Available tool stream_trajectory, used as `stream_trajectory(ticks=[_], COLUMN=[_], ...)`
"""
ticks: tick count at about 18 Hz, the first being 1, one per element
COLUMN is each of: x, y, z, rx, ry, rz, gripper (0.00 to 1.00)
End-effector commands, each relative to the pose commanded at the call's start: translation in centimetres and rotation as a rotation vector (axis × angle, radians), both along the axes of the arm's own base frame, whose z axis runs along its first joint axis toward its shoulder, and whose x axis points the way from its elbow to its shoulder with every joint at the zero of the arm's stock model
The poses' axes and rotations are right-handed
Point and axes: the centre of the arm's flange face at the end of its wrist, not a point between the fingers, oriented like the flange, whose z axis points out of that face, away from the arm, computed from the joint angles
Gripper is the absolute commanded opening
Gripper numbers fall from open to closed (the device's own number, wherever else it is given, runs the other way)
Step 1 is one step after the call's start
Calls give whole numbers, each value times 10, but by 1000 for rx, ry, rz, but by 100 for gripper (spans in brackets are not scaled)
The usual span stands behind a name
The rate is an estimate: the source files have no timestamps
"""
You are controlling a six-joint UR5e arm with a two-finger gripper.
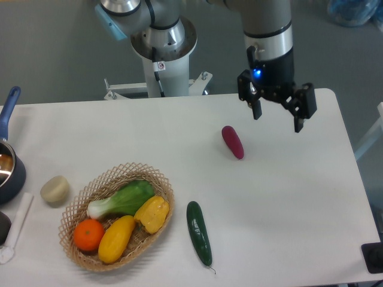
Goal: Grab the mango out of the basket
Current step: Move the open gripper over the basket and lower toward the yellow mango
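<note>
Here the black two-finger gripper (277,116) hangs above the far right part of the white table (287,197), its jaws spread wide with nothing between them. A small blue light glows on the wrist above it. It is well apart from the shallow oval basket of light tan woven wicker (157,181), which sits near the front left of the table.

The smooth, elongated yellow-orange mango (116,238) lies inside that basket, along its front edge, slanting from lower left to upper right. Its left end touches the small round orange (88,234), and its upper right end lies against the lumpy yellow bell pepper (152,213). Behind these three, a green leafy vegetable with a pale white stalk (122,200) lies across the back of the basket.

Outside the basket, a dark green cucumber (198,232) lies on the table just to its right, pointing roughly front to back. A small dark red oblong vegetable (233,142) rests further back, near the middle of the table, below and left of the gripper. A pale beige rounded lump (55,189) sits just left of the basket. At the left edge, a dark blue pan with a blue handle (9,161) is partly cut off by the frame.
</note>
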Motion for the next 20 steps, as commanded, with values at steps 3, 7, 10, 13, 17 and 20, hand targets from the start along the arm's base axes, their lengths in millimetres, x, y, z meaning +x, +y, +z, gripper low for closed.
stream_trajectory(ticks=[3,7,10,13,17,20], x=[15,51,60,76,86,95], y=[16,59,81,99,122,148], z=[-11,-34,-63,-73,-90,-108], rx=[53,114,138,136,174,205], ry=[-63,-177,-274,-306,-345,-393], rz=[106,206,347,366,368,328], gripper=[100,100,100,100,100,100])
